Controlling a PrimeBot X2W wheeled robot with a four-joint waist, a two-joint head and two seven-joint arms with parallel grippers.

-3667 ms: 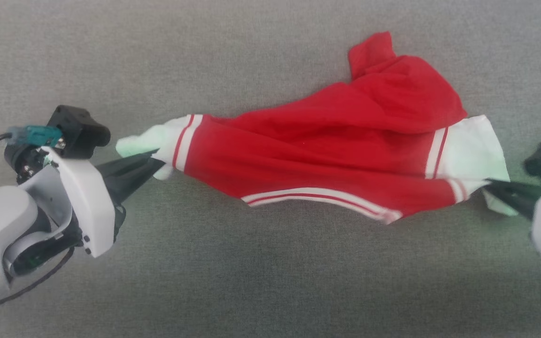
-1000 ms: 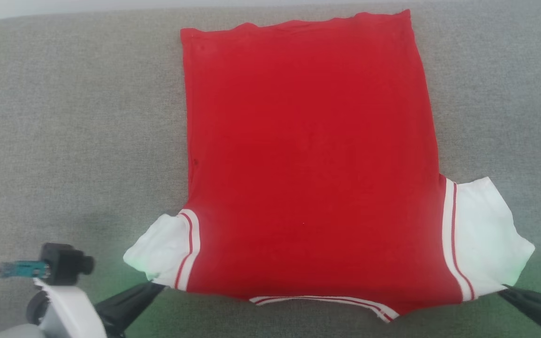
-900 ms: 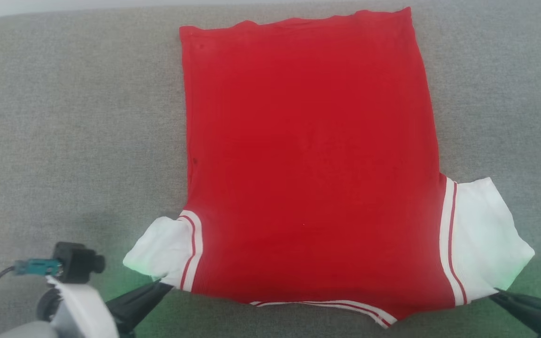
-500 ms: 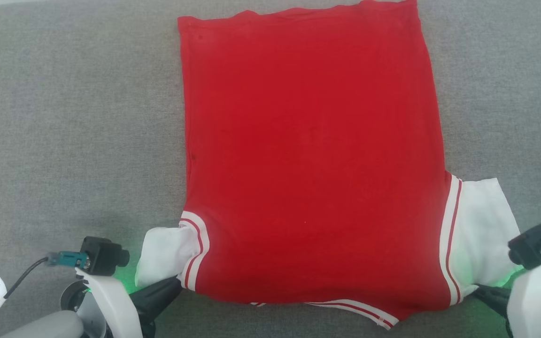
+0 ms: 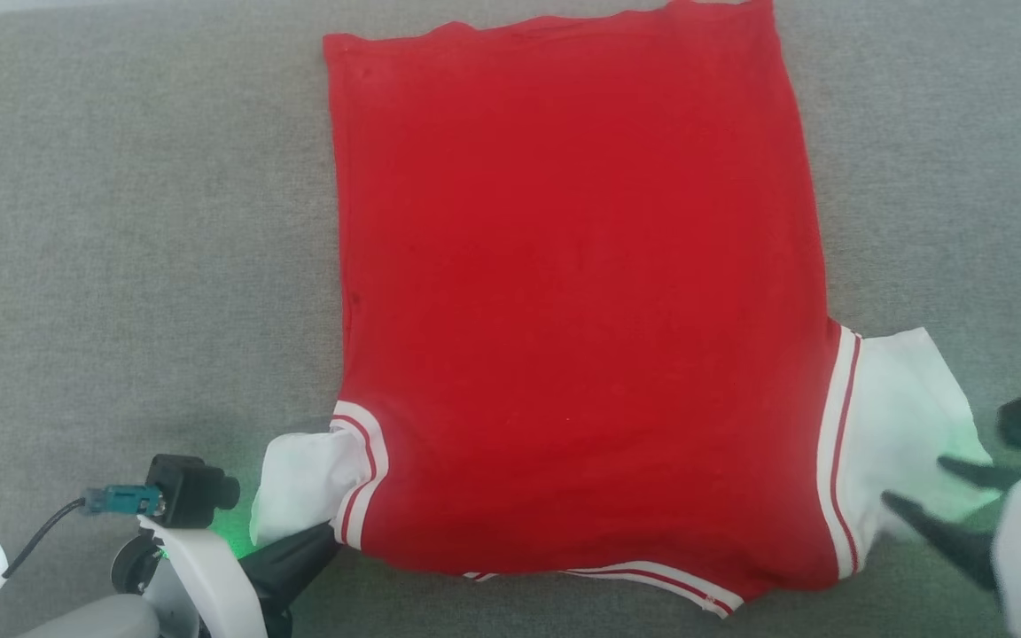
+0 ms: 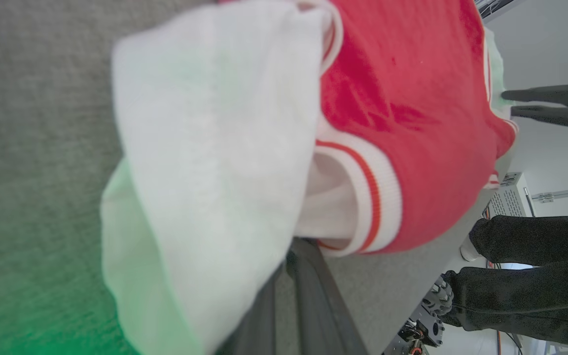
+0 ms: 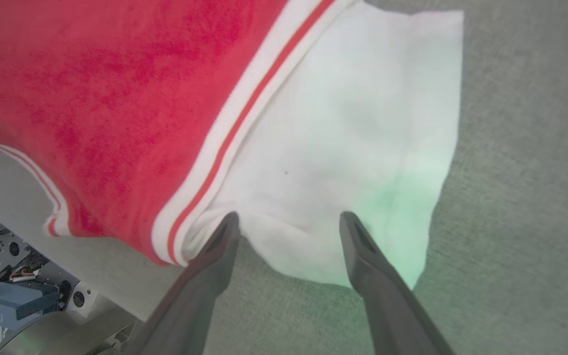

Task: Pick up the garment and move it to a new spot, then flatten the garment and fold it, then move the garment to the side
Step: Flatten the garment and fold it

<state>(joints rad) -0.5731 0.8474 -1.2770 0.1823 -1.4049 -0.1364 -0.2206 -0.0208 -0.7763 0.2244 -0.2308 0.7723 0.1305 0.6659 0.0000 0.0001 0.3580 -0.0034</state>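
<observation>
Our left gripper (image 5: 320, 539) sat at the lower left of the head view. Its two dark fingers were drawn narrow and pinched on the near edge of the left sleeve (image 5: 302, 483) of the garment (image 5: 581, 310). In the left wrist view, that white sleeve bunched and draped over the fingers, with its red-striped cuff band just beside them. A green glow tinted the cloth there.

The red jersey lay spread flat on the grey woven surface (image 5: 120, 221). Its plain red side faced up, its straight hem lay at the far end, and its striped collar trim lay at the near edge.

To the right, the right sleeve (image 5: 905, 416) lay flat and splayed outward, also tinged green at its near corner. Our right gripper (image 5: 912, 479) stood wide open. In the right wrist view, its fingertips (image 7: 227, 224) were apart above the sleeve's near edge, and nothing was clamped between them.
</observation>
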